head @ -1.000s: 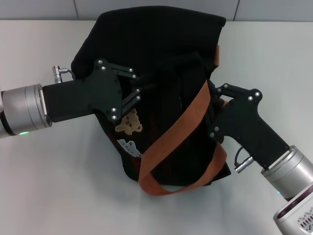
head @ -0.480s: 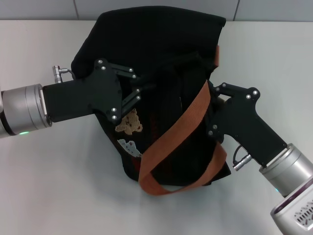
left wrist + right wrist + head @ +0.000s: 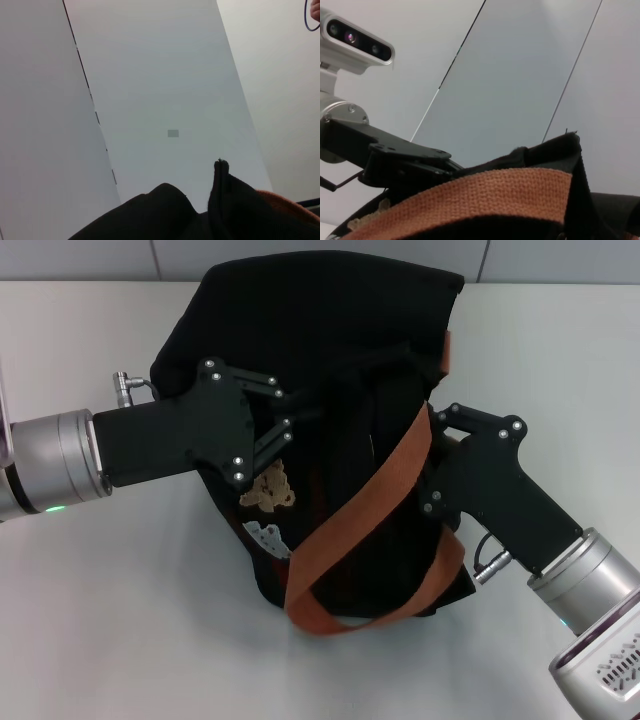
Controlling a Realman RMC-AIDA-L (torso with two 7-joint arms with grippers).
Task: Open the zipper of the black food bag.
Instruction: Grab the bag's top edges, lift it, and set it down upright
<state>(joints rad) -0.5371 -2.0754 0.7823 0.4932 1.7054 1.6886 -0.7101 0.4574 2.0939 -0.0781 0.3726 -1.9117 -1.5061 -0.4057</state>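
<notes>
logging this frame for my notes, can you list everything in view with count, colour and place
bag: one, black, middle of the table, between the two arms
straps: brown-orange, draped across the bag's front and looping below it
bear patch: one, tan, on the bag's side by the left arm
table: one, white, under everything
left tool: black, pressed to the bag's left side
right tool: black, against the bag's right side by the strap

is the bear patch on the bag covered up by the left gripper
No, in the head view the tan bear patch shows on the black food bag just below the left gripper.
</notes>
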